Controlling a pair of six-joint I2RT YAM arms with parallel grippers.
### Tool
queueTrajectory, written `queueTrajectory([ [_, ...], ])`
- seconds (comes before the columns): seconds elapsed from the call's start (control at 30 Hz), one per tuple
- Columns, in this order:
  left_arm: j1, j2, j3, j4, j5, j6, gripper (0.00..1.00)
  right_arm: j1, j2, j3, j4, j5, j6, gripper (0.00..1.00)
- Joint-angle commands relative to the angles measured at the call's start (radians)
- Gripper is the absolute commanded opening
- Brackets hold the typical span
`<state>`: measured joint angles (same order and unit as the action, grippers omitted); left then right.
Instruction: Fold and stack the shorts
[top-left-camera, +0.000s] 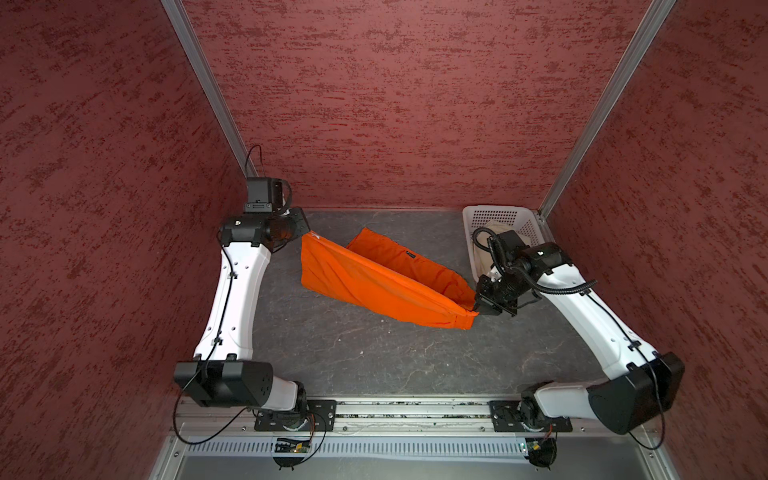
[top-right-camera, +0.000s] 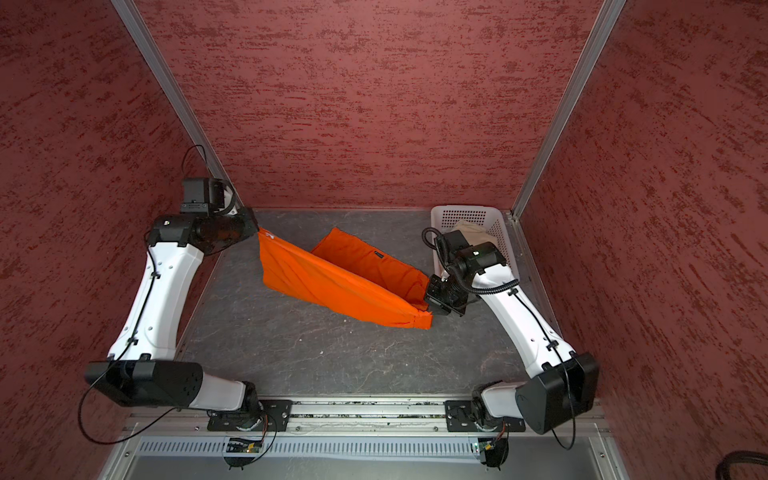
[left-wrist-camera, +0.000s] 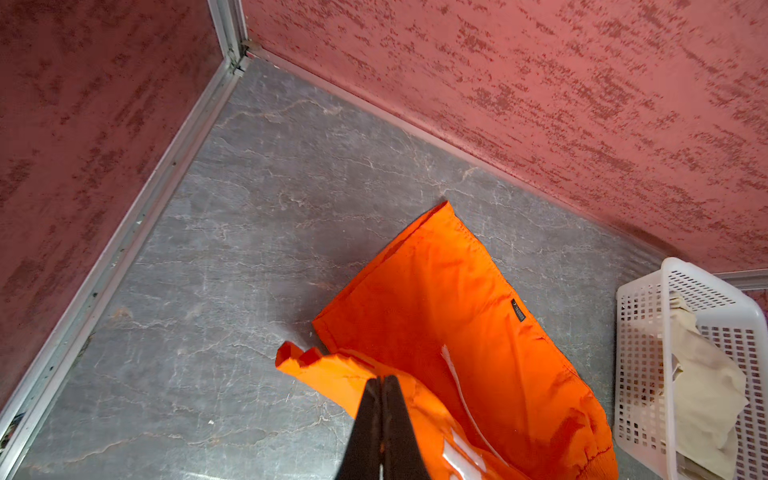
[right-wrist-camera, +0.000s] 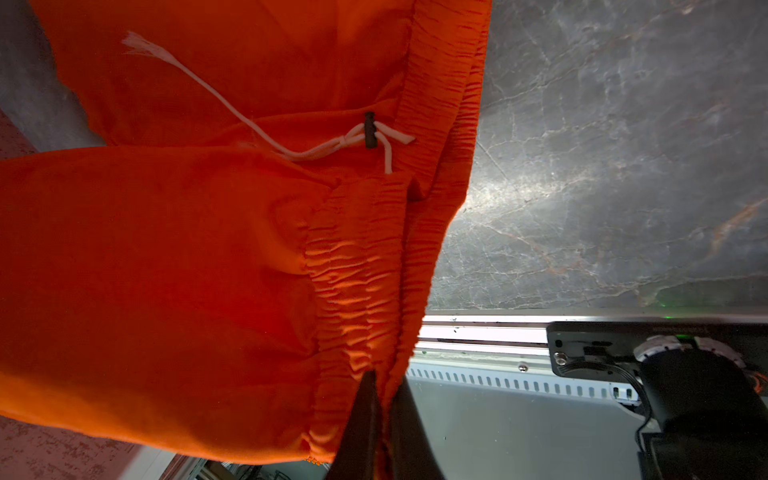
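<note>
The orange shorts (top-left-camera: 374, 282) are out on the table (top-left-camera: 374, 353), half raised. One leg lies flat toward the back wall. The other hangs as a taut sheet between my two claws, its lower edge brushing the table.

The long axis runs on a slant, from far-left down to near-right. My left claw (left-wrist-camera: 382, 380) is pressed together on the hem corner at the far-left end, by the white logo. My right claw (right-wrist-camera: 384, 378) pinches the gathered waistband at the near-right end, with the drawstring dangling just beside it.

So the flat leg lies behind the held edge, away from my bases. As I judge it, the fold turns on carrying that edge back over the flat leg, both ends level, so hem meets hem.

The beige shorts (top-left-camera: 496, 226) sit in the basket (top-left-camera: 490, 210) at the far-right corner, just behind my right wrist. That arm is much the nearer one for fetching them.
</note>
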<state>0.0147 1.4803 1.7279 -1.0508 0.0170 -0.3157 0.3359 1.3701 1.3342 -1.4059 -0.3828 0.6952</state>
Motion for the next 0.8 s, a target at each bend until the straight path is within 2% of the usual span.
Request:
queueTrajectory([
  [0.0, 0.003, 0.057, 0.062, 0.102, -0.087, 0.039, 0.00, -0.035, 0.019, -0.034, -0.059, 0.053, -0.051, 0.03],
  [0.53, -0.049, 0.363, 0.257, 0.149, -0.106, 0.042, 0.00, -0.140, 0.155, -0.041, -0.026, 0.064, -0.155, 0.04],
  [0.77, -0.070, 0.511, 0.373, 0.172, -0.099, 0.029, 0.00, -0.166, 0.215, -0.011, 0.011, 0.068, -0.160, 0.04],
])
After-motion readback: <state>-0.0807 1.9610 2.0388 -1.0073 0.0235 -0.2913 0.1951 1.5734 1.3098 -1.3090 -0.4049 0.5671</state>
